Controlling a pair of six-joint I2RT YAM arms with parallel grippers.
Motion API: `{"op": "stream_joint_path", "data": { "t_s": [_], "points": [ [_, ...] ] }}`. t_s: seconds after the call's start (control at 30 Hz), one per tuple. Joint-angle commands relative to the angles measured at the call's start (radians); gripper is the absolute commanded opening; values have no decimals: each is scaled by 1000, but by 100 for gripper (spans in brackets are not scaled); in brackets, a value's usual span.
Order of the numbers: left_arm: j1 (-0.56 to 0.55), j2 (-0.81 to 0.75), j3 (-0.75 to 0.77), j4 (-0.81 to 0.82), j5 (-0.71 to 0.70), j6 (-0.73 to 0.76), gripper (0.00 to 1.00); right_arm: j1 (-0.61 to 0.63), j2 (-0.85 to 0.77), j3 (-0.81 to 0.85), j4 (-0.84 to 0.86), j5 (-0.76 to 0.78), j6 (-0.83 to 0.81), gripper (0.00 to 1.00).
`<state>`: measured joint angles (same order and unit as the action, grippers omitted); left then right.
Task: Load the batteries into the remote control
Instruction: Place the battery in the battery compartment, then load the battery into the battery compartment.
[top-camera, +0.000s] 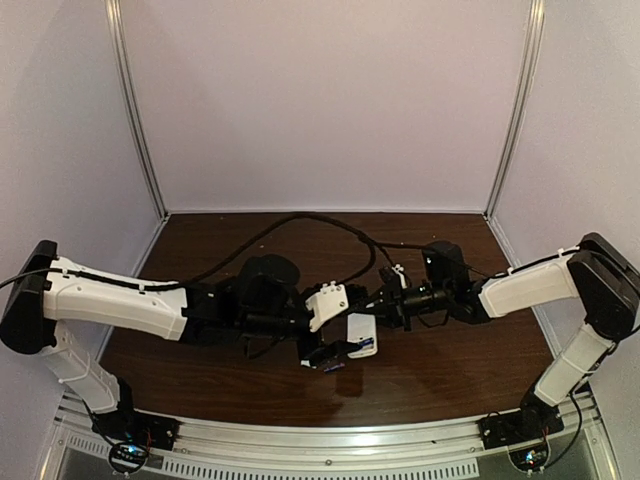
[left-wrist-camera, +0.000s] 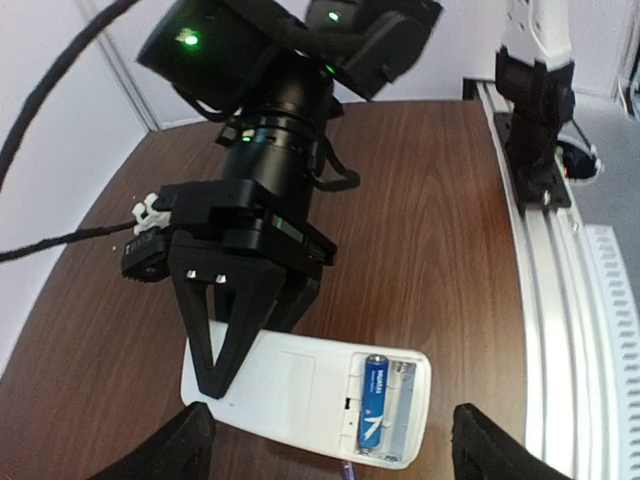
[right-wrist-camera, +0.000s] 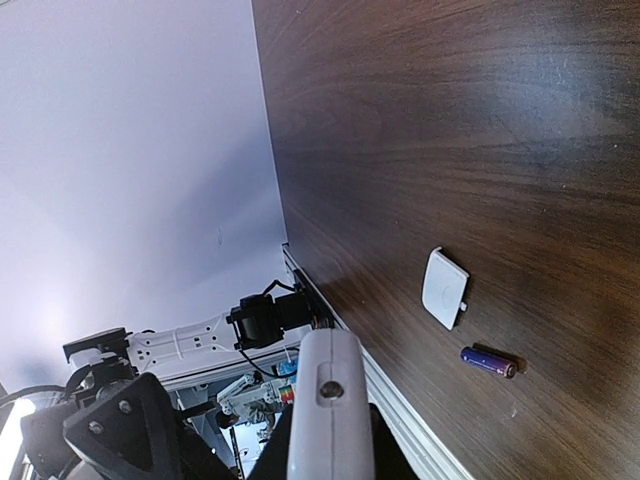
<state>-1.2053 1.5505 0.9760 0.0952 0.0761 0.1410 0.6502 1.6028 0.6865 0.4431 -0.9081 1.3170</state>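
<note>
The white remote control (left-wrist-camera: 290, 385) is held back-up above the table, its battery bay open at the near end. One blue battery (left-wrist-camera: 374, 402) lies in the far slot of the bay, and the other slot looks empty. My right gripper (left-wrist-camera: 222, 372) is shut on the remote's far end; in the right wrist view the remote (right-wrist-camera: 325, 410) shows edge-on between its fingers. My left gripper (left-wrist-camera: 330, 448) is open and empty, its fingers on either side of the remote. A second blue battery (right-wrist-camera: 488, 361) lies loose on the table.
The small white square cover (right-wrist-camera: 443, 288) lies on the table next to the loose battery. Both arms meet over the middle of the dark wooden table (top-camera: 440, 370). A metal rail (left-wrist-camera: 560, 330) runs along the table's near edge, and white walls enclose the other sides.
</note>
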Motion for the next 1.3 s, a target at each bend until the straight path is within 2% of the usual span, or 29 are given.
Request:
{"op": "stream_joint_path", "data": {
  "t_s": [0.0, 0.07, 0.13, 0.23, 0.47, 0.63, 0.93, 1.27],
  "points": [
    [11, -75, -54, 105, -22, -232, 92, -5, 19, -4, 55, 9, 3, 0],
    [17, -103, -88, 139, -50, -378, 97, -6, 27, 1, 69, 14, 4, 0],
    [17, -121, -94, 119, -141, -536, 97, -6, 34, 8, 76, 18, 4, 0],
    [27, -131, -86, 42, -156, -683, 97, -6, 38, 18, 80, 25, -5, 0],
    [86, -112, -151, 117, 42, -981, 97, -6, 40, 38, 71, 40, -19, 0],
    [89, -47, -100, 92, 96, -1045, 97, -6, 36, 47, 62, 40, -22, 0],
    [90, 38, -60, 144, 151, -1119, 97, -6, 28, 43, 62, 41, -20, 0],
    [89, 97, -26, 176, 193, -1125, 90, -4, 25, 45, 61, 40, -21, 0]
  ]
}}
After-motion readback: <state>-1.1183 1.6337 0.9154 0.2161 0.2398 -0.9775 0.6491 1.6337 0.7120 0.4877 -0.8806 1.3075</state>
